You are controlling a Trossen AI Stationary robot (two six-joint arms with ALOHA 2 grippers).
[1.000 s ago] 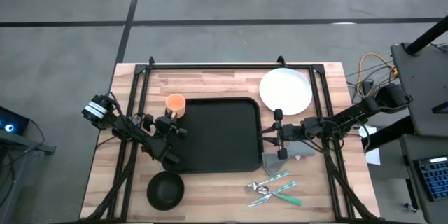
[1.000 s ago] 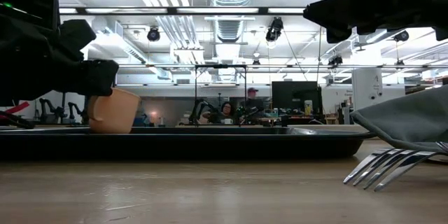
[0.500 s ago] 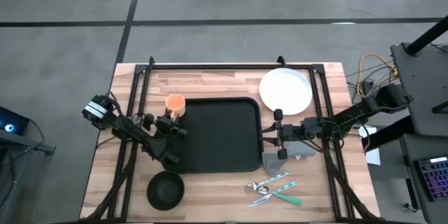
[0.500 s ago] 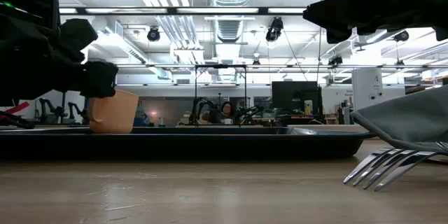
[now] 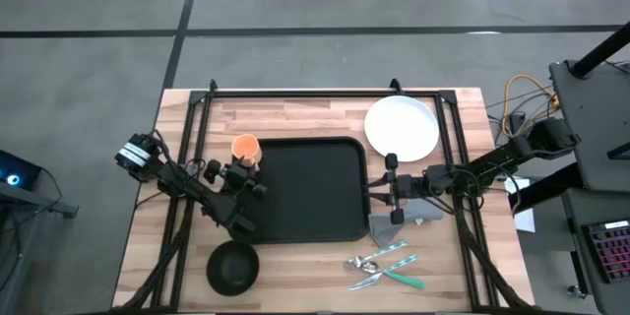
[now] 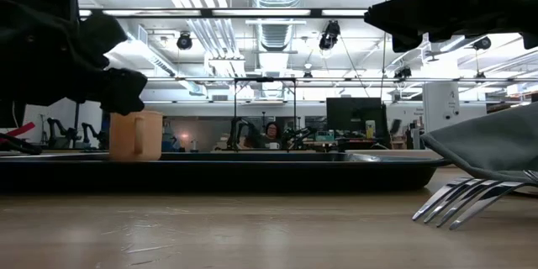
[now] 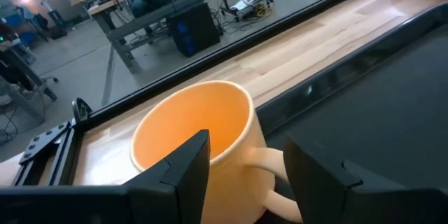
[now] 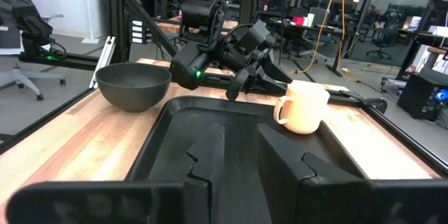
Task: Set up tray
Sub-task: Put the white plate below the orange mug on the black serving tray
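Note:
A black tray [image 5: 307, 192] lies in the middle of the table. An orange mug [image 5: 245, 147] stands upright at the tray's far left corner, also seen as the mug [image 6: 134, 134] in the low view and the mug [image 8: 304, 106] in the right wrist view. My left gripper [image 5: 246, 164] is open just near of the mug, with the mug's handle [image 7: 269, 164] between its spread fingers. My right gripper [image 5: 377, 192] hovers over the tray's right rim with a narrow empty gap between its fingers. My left gripper [image 7: 245, 161] stands open around the mug's handle side, slanting down from the near left. One finger [image 7: 185, 171] shows in front of the mug's mouth, the other [image 7: 315, 175] beyond the handle. I cannot tell whether either finger touches the mug.
A white plate [image 5: 402, 126] lies at the far right. A black bowl [image 5: 232, 267] sits near the table's front left. A grey napkin [image 5: 404, 224] and cutlery [image 5: 384, 264] lie near right of the tray. A black frame rail [image 5: 325, 92] runs along the far edge.
My left gripper has opened and let go of the mug, rolling a little. The mug, tilted a second ago, now stands upright on its base at the tray's far left corner.

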